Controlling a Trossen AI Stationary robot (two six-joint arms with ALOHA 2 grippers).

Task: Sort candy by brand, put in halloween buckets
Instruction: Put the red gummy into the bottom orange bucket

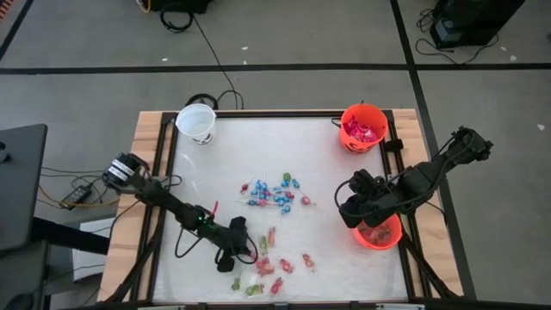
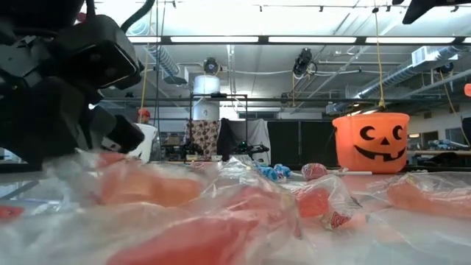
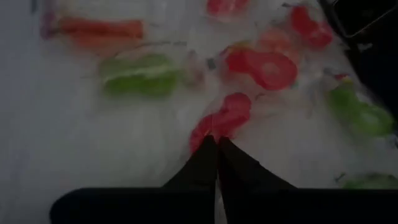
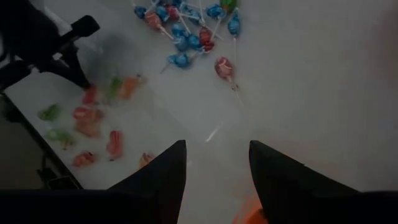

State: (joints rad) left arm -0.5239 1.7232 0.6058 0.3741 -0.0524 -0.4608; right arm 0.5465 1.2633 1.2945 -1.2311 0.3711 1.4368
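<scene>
Left gripper (image 3: 217, 144) closed on red candy (image 3: 222, 121), white table (image 1: 344, 258), ceiling lights (image 2: 316, 39)

- The counter (image 1: 344, 198) has a white top inside a dark rim, with wooden edges along its left and right sides.
- A white bucket (image 1: 196, 123) stands at the far left corner.
- An orange bucket (image 1: 362, 128) holding candy stands at the far right corner.
- A second orange bucket (image 1: 379, 232) stands near the right edge.
- Blue and red lollipops lie clustered at the centre.
- Green, orange and red wrapped pieces (image 1: 275, 263) lie scattered toward the near edge.
</scene>
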